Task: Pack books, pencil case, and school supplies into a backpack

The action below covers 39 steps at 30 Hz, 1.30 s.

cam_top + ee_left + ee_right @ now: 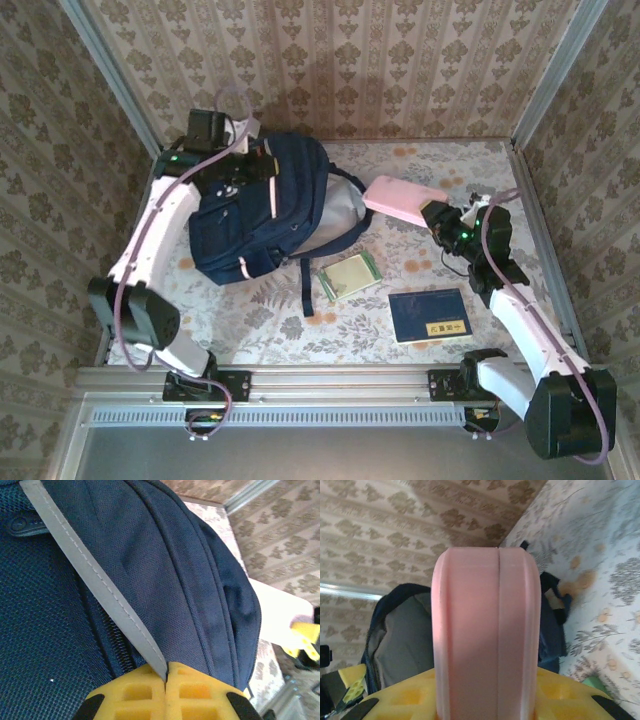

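Note:
The navy backpack lies at the back left of the table, its grey lining showing through the open mouth. My left gripper is shut at the backpack's far top, pinching the fabric where a pale trim stripe runs in between the yellow fingers. My right gripper is shut on the pink pencil case, holding it above the table just right of the backpack's mouth. Seen from the right wrist, the pencil case stands end-on in front of the opening.
A green-and-white pad lies on the floral table in front of the backpack. A navy book with a yellow label lies at the front right. A dark strap trails from the backpack toward the pad. Patterned walls enclose the table.

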Available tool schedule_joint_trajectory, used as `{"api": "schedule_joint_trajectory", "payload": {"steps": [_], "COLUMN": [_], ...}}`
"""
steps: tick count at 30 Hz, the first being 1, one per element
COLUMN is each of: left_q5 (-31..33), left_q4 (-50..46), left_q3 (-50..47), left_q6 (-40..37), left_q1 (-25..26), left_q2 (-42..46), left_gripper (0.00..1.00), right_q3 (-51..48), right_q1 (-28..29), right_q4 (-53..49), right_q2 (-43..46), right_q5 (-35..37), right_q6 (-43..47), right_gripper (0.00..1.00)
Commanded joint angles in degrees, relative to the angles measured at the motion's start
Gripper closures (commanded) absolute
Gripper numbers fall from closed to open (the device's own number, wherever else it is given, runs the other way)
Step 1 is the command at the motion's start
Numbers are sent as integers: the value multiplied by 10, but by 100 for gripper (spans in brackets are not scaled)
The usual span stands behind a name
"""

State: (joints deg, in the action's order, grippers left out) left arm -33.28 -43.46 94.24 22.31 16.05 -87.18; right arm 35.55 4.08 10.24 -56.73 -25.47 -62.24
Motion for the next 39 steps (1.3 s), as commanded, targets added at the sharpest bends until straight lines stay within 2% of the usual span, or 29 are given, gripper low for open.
{"api": "schedule_joint_trajectory", "payload": {"steps": [1, 7, 12, 18, 22, 29, 31, 34, 36, 39], "left_q5": [-106, -178, -205, -221, -233, -249, -248, -242, -233, -209], "left_q4": [67, 96, 122, 131, 142, 162, 164, 165, 165, 160], "left_q3": [-6, -9, -7, -6, -7, -11, -12, -14, -16, -15], "left_q6": [7, 17, 32, 36, 39, 49, 51, 50, 50, 48], "left_q1": [-7, -21, -22, -22, -21, -21, -21, -24, -28, -38], "left_q2": [35, 41, 40, 36, 32, 26, 25, 26, 24, 22], "left_gripper": [100, 100, 100, 100, 100, 100, 100, 100, 100, 100], "right_q3": [30, 57, 79, 124, 163, 290, 326, 375, 381, 358], "right_q1": [36, 117, 167, 235, 277, 331, 338, 345, 345, 344], "right_q4": [51, 83, 141, 159, 170, 171, 182, 177, 147, 81], "right_q2": [-7, -62, -139, -224, -296, -464, -512, -558, -549, -484], "right_q5": [-65, -102, -114, -74, -21, 35, 34, 16, 18, 58], "right_q6": [30, 44, 13, 5, -6, -29, -42, -36, -8, 74], "right_gripper": [72, 72, 72, 72, 73, 68, 62, 38, 24, 12]}}
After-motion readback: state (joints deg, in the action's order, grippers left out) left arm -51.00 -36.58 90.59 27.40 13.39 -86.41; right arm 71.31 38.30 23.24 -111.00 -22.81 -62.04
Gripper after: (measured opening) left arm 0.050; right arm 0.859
